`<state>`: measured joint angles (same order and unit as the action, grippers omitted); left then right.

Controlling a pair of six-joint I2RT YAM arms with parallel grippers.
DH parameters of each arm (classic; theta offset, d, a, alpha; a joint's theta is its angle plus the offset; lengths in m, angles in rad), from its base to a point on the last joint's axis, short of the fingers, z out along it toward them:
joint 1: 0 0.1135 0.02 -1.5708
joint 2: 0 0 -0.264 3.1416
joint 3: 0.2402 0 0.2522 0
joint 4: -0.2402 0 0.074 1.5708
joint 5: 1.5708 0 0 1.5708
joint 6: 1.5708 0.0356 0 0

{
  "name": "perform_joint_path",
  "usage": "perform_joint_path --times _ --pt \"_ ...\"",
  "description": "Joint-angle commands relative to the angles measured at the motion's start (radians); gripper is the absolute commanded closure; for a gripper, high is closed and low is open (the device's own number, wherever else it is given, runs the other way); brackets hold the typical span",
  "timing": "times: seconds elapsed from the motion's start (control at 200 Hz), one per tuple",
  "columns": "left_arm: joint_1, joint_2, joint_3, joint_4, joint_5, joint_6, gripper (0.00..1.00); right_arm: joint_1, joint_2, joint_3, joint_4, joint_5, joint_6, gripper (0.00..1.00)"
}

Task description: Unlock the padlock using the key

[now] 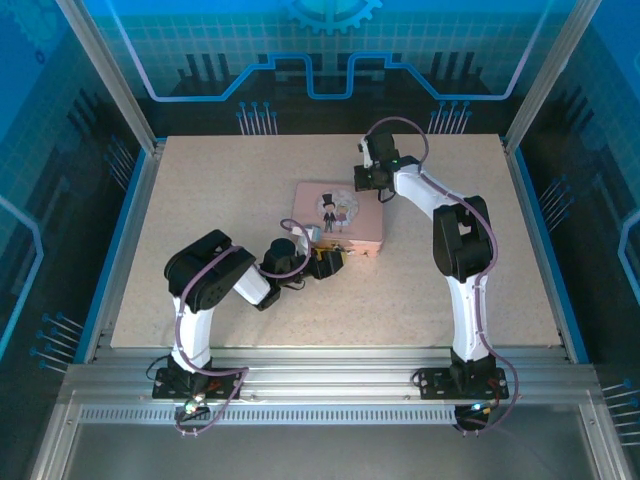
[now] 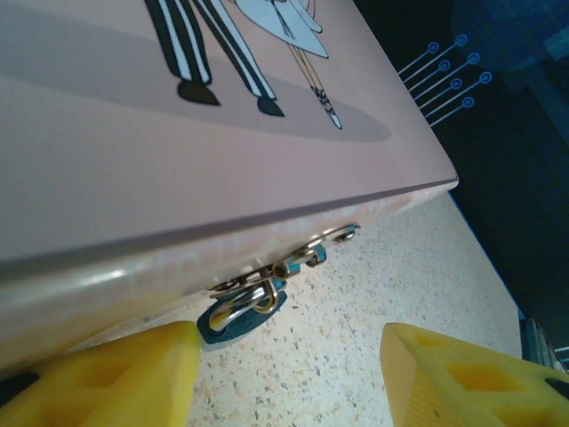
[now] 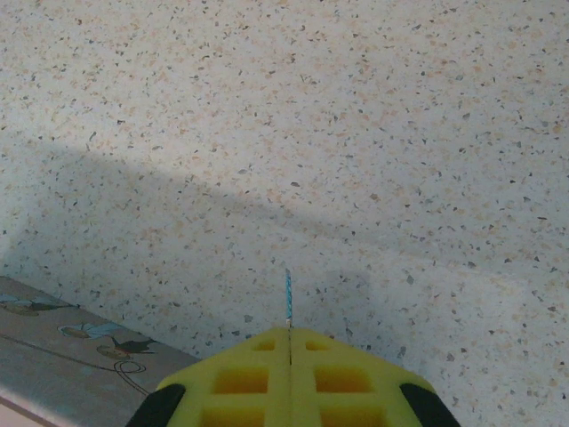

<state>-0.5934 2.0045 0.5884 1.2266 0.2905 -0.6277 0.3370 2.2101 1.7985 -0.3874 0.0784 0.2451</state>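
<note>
A small blue padlock [image 2: 238,313] with a silver shackle hangs from the metal hasp [image 2: 307,256] on the front of a pink box [image 1: 340,215] with a cartoon couple on its lid. My left gripper [image 2: 289,378] is open just in front of the lock, one yellow finger [image 2: 116,378] beside it and the other finger [image 2: 462,374] far to the right. Behind the box, my right gripper [image 3: 289,342] is shut on the key [image 3: 288,298], whose thin blue blade pokes out edge-on above the tabletop. From above, the right gripper [image 1: 360,183] hovers at the box's back edge.
The speckled tabletop [image 1: 220,190] lies open to the left, right and back of the box. A corner of the box lid [image 3: 62,356] shows at the lower left of the right wrist view. Blue enclosure walls ring the table.
</note>
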Motion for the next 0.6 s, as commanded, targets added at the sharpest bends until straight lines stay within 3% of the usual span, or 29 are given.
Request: perform_joint_path --times 0.0,0.275,0.38,0.595 --pt "0.001 0.018 0.033 0.131 0.025 -0.009 0.41 0.033 -0.023 -0.026 -0.067 -0.036 -0.007 1.0" --pt "-0.017 0.026 0.046 0.145 0.006 -0.014 0.34 0.034 -0.032 -0.028 -0.065 -0.033 -0.001 1.0" --pt "-0.024 0.034 0.058 0.171 0.02 -0.027 0.47 0.037 -0.032 -0.029 -0.067 -0.031 0.001 1.0" --pt "-0.034 0.031 0.052 0.172 0.009 -0.03 0.44 0.039 -0.04 -0.04 -0.062 -0.029 0.0 1.0"
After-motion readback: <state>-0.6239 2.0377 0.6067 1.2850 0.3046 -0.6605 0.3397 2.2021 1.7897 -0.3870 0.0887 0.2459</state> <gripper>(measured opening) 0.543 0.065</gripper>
